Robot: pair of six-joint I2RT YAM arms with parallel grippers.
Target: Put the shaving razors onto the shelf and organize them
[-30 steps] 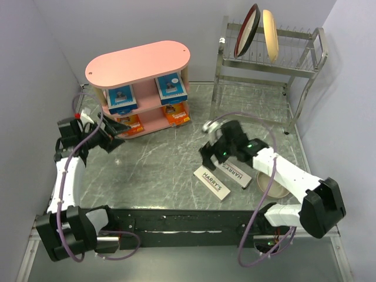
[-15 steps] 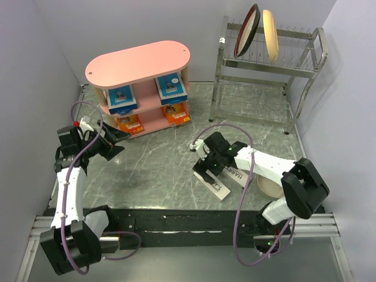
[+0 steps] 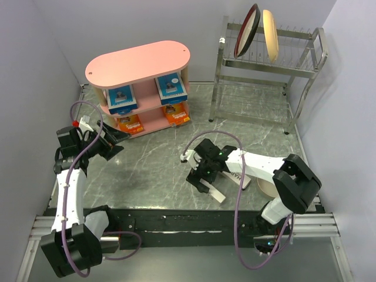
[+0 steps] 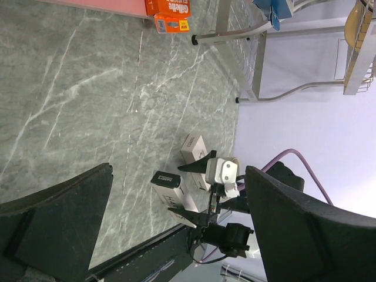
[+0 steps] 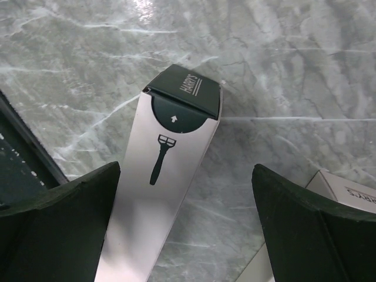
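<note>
The pink shelf [image 3: 138, 61] stands at the back left. It holds two blue-and-white razor packs [image 3: 121, 98] [image 3: 171, 88] on the middle tier and two orange packs [image 3: 130, 124] [image 3: 175, 113] below. A white HARRY'S box [image 5: 176, 135] lies on the table near the front, and my right gripper [image 5: 187, 170] stands open astride it, one finger on each side, neither touching it. In the top view the right gripper [image 3: 202, 179] covers one end of this box [image 3: 217, 193]. The second HARRY'S box [image 5: 346, 191] lies just to the right. My left gripper [image 3: 114, 143] hangs open and empty near the shelf's front left.
A steel dish rack [image 3: 264, 56] with a dark plate [image 3: 247, 29] and a cream plate [image 3: 270, 26] stands at the back right. A beige bowl [image 3: 270, 188] sits under the right arm. Grey walls close in on both sides.
My right gripper has moved left and down over the nearer HARRY'S box and now straddles it. The left arm pulled back slightly a second ago and has since held still.
</note>
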